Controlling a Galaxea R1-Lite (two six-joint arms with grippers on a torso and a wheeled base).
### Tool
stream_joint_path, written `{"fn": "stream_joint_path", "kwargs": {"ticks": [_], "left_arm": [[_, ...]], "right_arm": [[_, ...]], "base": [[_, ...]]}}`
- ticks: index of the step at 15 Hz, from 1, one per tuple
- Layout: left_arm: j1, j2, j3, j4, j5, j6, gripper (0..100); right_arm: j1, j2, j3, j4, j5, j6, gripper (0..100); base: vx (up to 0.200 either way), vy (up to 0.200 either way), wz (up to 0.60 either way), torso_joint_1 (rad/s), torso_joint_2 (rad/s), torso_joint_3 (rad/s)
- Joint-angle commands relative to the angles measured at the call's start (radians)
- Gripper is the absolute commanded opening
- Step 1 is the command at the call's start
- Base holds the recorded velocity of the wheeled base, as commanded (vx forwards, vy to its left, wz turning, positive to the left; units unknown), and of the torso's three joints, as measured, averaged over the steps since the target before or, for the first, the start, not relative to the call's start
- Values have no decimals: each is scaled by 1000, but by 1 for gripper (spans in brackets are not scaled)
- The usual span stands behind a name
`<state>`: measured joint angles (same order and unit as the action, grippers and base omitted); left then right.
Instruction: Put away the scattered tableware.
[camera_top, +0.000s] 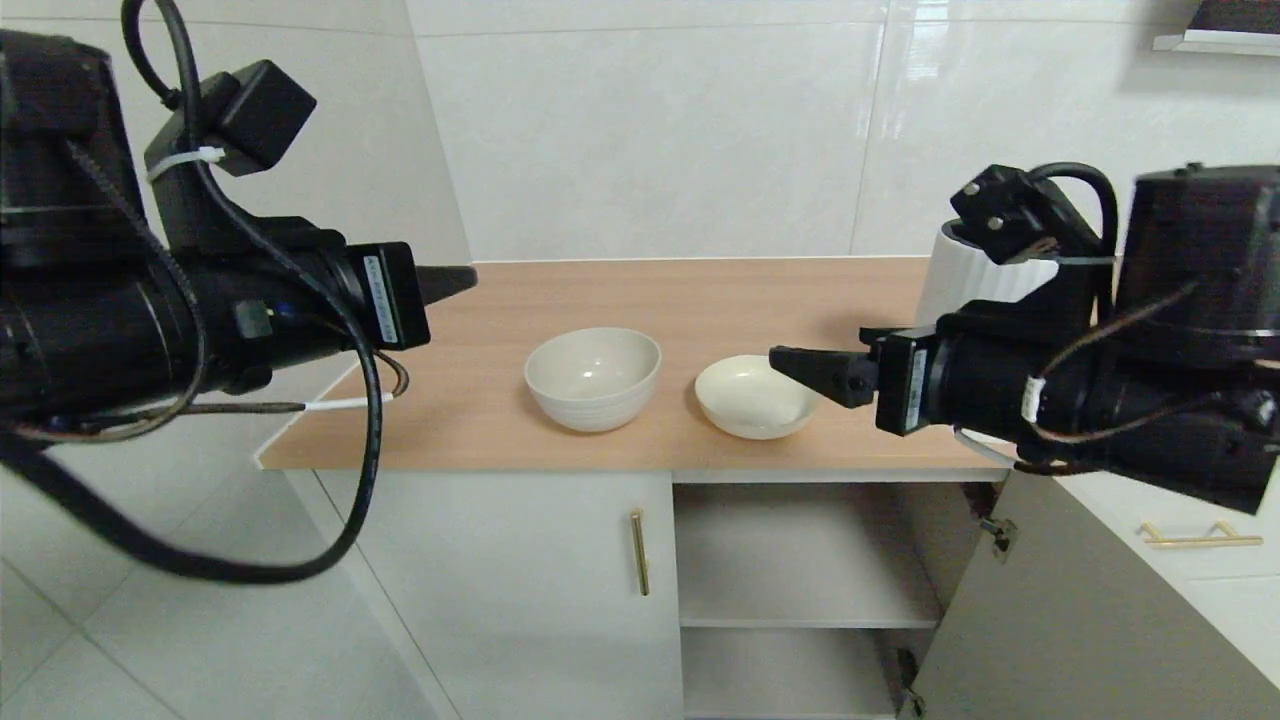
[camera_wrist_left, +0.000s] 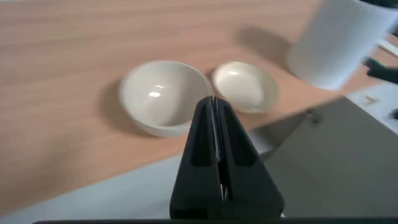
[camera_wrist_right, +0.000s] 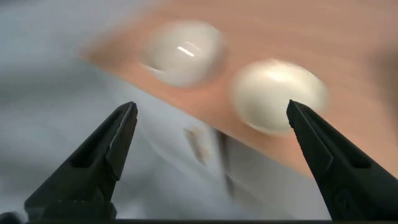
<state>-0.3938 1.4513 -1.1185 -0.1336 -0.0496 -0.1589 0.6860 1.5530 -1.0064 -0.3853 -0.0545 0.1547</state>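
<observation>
Two glossy white bowls sit side by side on a wooden counter (camera_top: 480, 395): a deep bowl (camera_top: 593, 378) with faint ridges and a shallow bowl (camera_top: 755, 398). Both look rigid, slick and breakable, so pinching the thin rim seems safest. The right hand (camera_wrist_right: 211, 107) hovers near the shallow bowl with its fingers spread wide. The left hand (camera_wrist_left: 213, 109) is clenched on nothing. An open cupboard (camera_top: 800, 560) stands below.

A white ribbed canister (camera_top: 950, 290) stands on the wooden countertop (camera_top: 700, 300).
</observation>
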Motion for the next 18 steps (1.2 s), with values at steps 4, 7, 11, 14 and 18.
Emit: {"fn": "stream_joint_path", "kwargs": {"ticks": [4,7,11,14,18], "left_arm": [[93,182,-205,201,2,-2,0],[92,287,-251,218,7,-8,0],[84,345,-323,290,96,-57,0],[84,322,-322,293,99,-65,0],[79,382,-340,302,154,-53,100]], "right_arm": [[-28,222,-437,402,-180,-1,100],[-29,234,-429,428,-183,8,100],[-32,228,-411,427,-183,11,100],[-32,219,-391,424,-188,14,100],[-32,222,-382,424,-188,16,100]], "base": [[0,0,0,0,0,0],[0,0,0,0,0,0],[0,0,0,0,0,0],[0,0,0,0,0,0],[0,0,0,0,0,0]]}}
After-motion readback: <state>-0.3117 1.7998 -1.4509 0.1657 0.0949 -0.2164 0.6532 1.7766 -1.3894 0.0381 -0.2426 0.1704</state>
